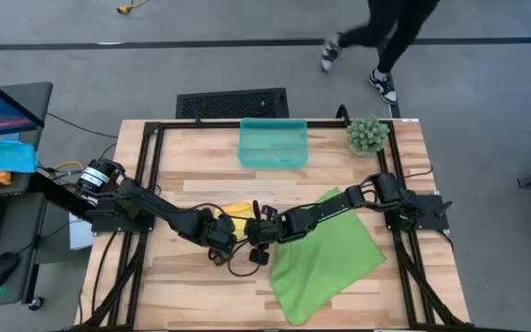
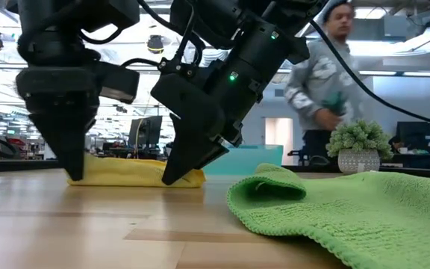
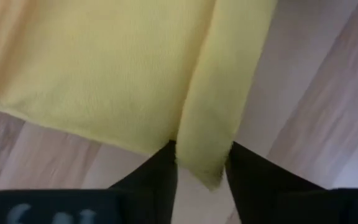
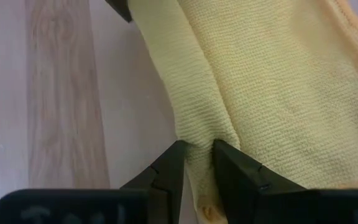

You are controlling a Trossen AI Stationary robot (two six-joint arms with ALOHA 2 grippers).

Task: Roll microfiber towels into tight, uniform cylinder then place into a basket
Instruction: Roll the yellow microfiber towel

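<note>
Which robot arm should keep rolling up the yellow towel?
Probably the right. Its right pincer is pinched on a fold of the yellow towel. The left pincer straddles another fold, with its fingers looking looser, so it has less hold.

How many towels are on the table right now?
2. The yellow towel lies mid-table, pinched by both end effectors; the green towel is spread at the right front. None shows in the basket.
</note>
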